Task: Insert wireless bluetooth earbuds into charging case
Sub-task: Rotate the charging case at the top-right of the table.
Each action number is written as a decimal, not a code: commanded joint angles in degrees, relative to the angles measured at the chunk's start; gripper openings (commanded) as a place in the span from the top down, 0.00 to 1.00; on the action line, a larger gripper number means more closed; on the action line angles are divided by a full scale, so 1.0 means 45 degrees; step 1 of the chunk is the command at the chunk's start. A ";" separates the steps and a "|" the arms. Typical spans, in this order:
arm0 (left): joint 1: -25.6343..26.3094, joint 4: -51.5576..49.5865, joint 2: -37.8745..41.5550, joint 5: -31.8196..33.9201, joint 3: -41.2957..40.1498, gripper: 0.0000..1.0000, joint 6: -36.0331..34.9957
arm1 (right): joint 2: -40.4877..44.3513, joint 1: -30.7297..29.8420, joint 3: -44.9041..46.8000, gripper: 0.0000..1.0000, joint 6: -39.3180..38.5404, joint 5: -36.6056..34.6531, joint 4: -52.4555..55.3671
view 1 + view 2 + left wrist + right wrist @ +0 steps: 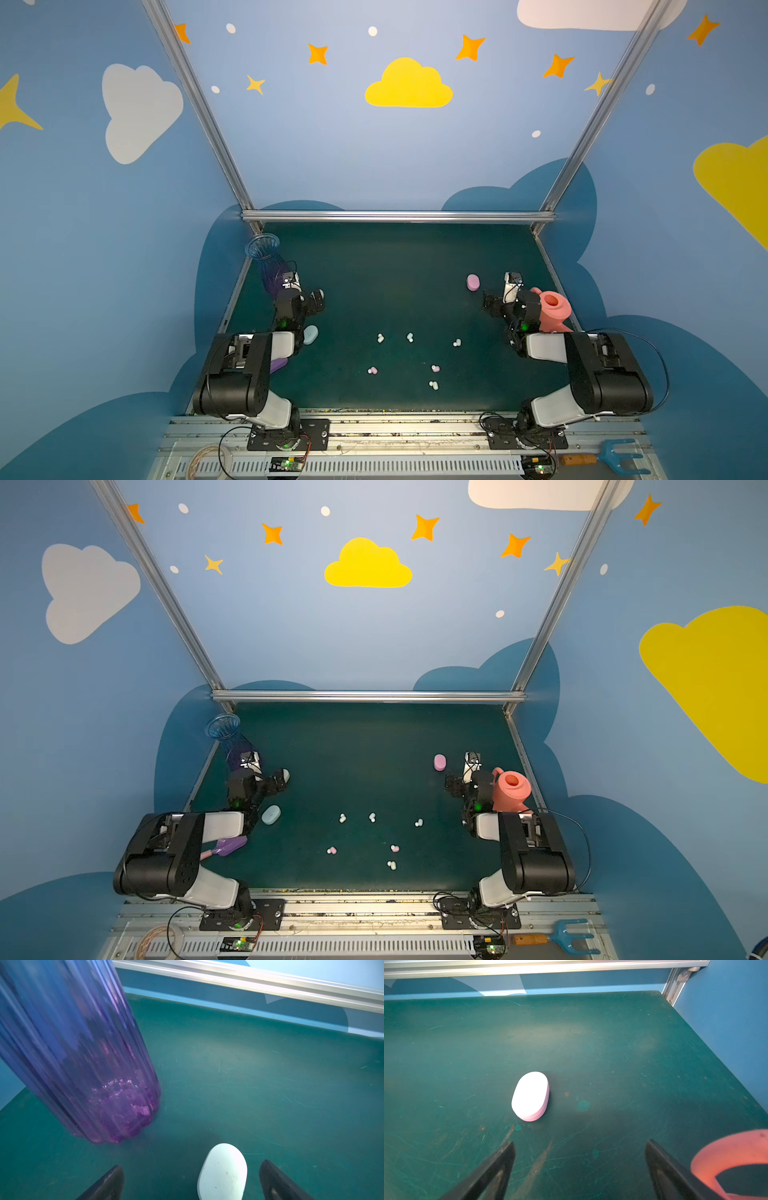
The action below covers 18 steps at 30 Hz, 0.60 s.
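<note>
Your left hand (191,1165) and right hand (579,1144) both stand open, empty. Centre the left around the pale case (223,1172), lower middle of frame, before closing gently.

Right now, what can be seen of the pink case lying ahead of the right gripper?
The pink case is a smooth pastel oval with rounded ends, plastic by its look. Glare washes its top white in the right wrist view. A faint seam rings its side, and the lid is shut. It lies flat on the green mat with nothing on or against it. The open right gripper sits short of it, not touching.
</note>
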<state>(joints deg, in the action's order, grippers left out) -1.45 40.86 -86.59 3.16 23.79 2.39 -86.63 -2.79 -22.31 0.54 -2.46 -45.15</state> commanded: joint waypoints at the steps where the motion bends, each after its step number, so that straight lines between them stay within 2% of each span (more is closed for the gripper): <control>1: -0.0022 -0.0115 -0.0021 -0.0086 0.0242 0.00 0.0095 | 0.0045 0.0031 -0.0268 0.03 -0.0107 0.0065 0.0092; 18: 0.0049 -0.0134 -0.0038 0.0063 0.0259 0.00 0.0082 | 0.0029 0.0023 -0.0261 0.03 -0.0104 0.0062 0.0116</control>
<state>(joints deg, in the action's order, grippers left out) -1.43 40.86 -86.59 3.16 23.79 2.39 -86.63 -2.81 -22.31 0.54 -2.44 -45.15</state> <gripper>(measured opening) 0.999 0.973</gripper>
